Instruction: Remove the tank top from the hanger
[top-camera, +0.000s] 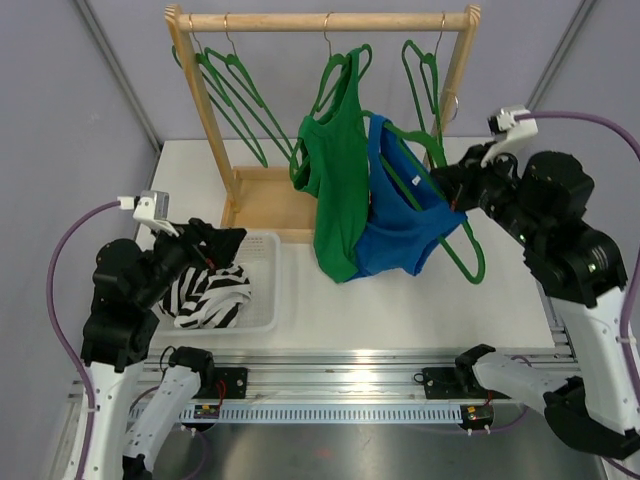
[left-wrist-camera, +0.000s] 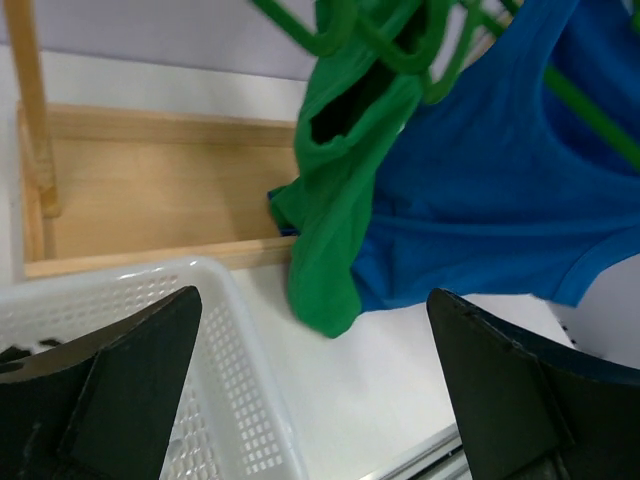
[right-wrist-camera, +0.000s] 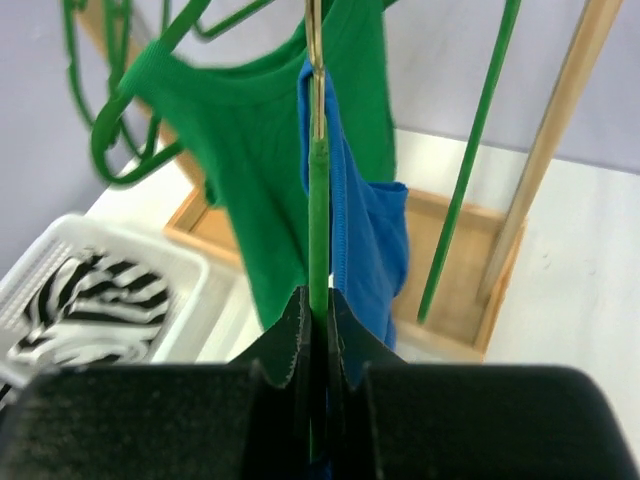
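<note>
A blue tank top (top-camera: 400, 235) hangs on a green hanger (top-camera: 462, 250) at the wooden rack (top-camera: 320, 20), tilted toward the right. My right gripper (top-camera: 455, 192) is shut on that hanger's arm. In the right wrist view the hanger (right-wrist-camera: 318, 190) runs edge-on between the closed right gripper (right-wrist-camera: 318, 300), with the blue tank top (right-wrist-camera: 365, 230) just behind. A green tank top (top-camera: 335, 200) hangs beside it on another hanger. My left gripper (top-camera: 225, 250) stays open over the basket, nothing between its fingers (left-wrist-camera: 140, 370); both tops (left-wrist-camera: 500, 180) lie ahead of it.
A white mesh basket (top-camera: 262, 290) at the left holds a zebra-striped garment (top-camera: 205, 290). Several empty green hangers (top-camera: 235, 95) hang on the rack, and one (right-wrist-camera: 470, 170) is close to my right gripper. The rack's wooden base tray (left-wrist-camera: 150, 190) lies behind the basket.
</note>
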